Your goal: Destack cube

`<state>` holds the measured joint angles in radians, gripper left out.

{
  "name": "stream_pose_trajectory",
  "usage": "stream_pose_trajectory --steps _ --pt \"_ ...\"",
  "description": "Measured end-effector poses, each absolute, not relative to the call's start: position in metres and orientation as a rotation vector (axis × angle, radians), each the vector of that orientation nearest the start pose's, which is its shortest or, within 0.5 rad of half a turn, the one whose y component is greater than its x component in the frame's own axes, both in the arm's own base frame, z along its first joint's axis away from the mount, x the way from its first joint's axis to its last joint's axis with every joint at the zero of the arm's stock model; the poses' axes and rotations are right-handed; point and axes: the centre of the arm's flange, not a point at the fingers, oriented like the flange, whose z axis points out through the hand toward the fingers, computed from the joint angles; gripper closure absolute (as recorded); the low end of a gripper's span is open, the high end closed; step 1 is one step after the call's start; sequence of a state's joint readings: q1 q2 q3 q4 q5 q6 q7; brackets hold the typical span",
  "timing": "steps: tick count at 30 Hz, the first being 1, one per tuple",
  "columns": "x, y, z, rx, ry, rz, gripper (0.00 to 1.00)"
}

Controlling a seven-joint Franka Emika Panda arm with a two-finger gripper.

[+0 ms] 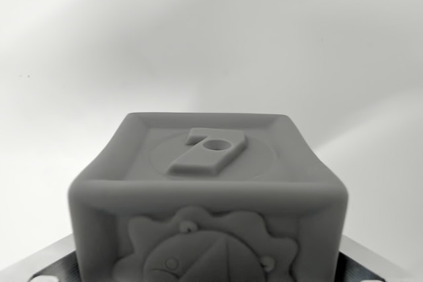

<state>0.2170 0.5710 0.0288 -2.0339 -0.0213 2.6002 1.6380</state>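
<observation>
A pale, blank surface fills the far background. The grey cube sits near, low and centred, a raised 7 on top, between the gripper fingers; whether they clamp it, I cannot tell.

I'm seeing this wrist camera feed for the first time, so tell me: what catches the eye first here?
A grey cube fills the lower middle of the wrist view, very close to the lens. Its top face carries a raised figure 7 with a round hole, and the face towards the camera shows a relief of a lion-like animal, cut off by the bottom edge. Behind it lies only a plain pale surface; the hand's fingers are not clearly visible.
</observation>
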Motion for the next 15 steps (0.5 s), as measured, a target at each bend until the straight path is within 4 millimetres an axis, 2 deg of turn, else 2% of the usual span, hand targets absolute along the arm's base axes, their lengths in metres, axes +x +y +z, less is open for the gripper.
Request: stream_pose_trajectory --steps 15 --pt "0.577 0.145 0.134 -2.425 1.999 0.009 1.00"
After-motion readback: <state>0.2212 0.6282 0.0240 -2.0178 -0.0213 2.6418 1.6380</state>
